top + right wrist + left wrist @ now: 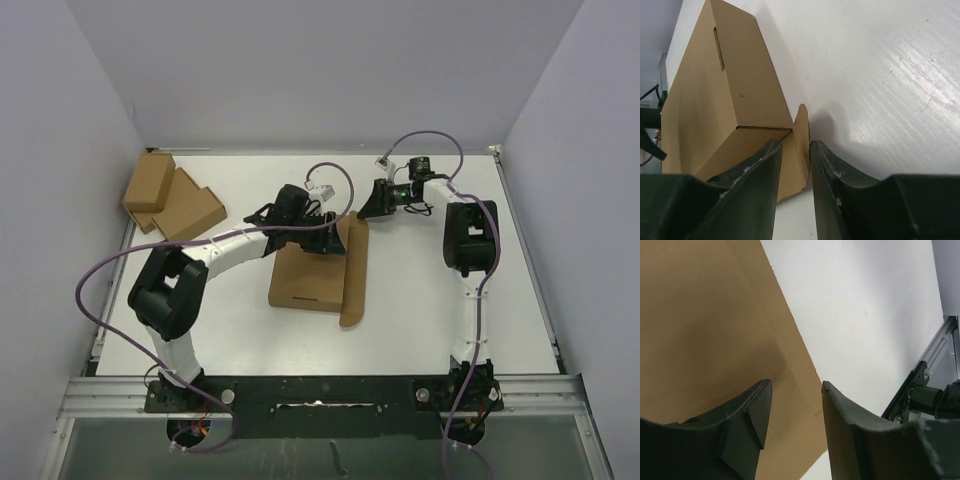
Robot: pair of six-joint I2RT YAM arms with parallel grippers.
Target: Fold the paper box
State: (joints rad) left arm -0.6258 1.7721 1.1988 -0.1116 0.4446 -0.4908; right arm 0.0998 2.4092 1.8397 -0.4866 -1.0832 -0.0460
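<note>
At the middle of the surface [430, 300] lies the probably light, stiff paper box [305, 280], best taken by flap edges: left jaws half-open over its right edge, right jaws narrow around its upright flap [799, 150], pinch uncertain.

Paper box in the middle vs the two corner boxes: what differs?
The paper box is larger than the corner boxes. Its long right flap stands raised; the corner boxes look closed. It lies alone; the corner boxes touch each other. All are plain brown cardboard.
</note>
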